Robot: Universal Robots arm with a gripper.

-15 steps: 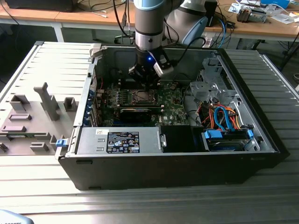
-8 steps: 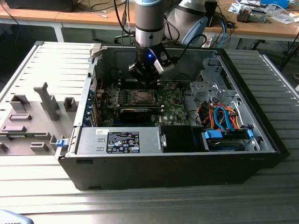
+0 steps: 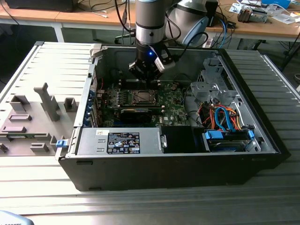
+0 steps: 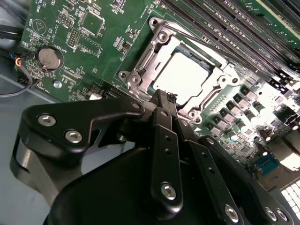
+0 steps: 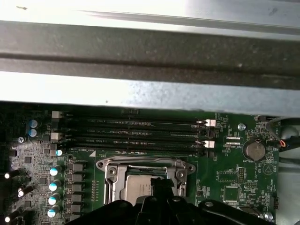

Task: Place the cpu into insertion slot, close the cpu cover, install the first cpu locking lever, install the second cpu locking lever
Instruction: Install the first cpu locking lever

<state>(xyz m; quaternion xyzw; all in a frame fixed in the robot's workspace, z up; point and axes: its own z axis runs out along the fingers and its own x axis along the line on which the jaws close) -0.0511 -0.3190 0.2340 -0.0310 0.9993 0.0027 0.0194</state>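
The silvery cpu [image 4: 185, 75] lies flat in the insertion slot [image 4: 161, 35] on the green motherboard [image 4: 70, 28]. The cpu cover [image 4: 140, 70], a silvery frame, lies down around it with the chip showing through its window. A thin lever rod [image 4: 197, 44] runs along one side of the socket; I cannot tell whether it is latched. My black gripper [image 4: 164, 98] is shut with nothing in it, its tip just above the socket's far edge. In the first wrist view the gripper [image 5: 157, 185] overlaps the cpu [image 5: 136, 187] under the cover [image 5: 145, 165]. In the exterior view the gripper [image 3: 145, 80] hangs over the socket [image 3: 140, 97].
Long black memory slots [image 5: 136, 133] run beside the socket, under the case's metal wall [image 5: 140, 56]. A coin battery [image 5: 256, 150] and a row of capacitors [image 5: 54, 185] flank it. The power supply [image 3: 122, 140] and coloured cables [image 3: 225, 119] fill the case's front. A grey fixture tray [image 3: 33, 117] lies outside.
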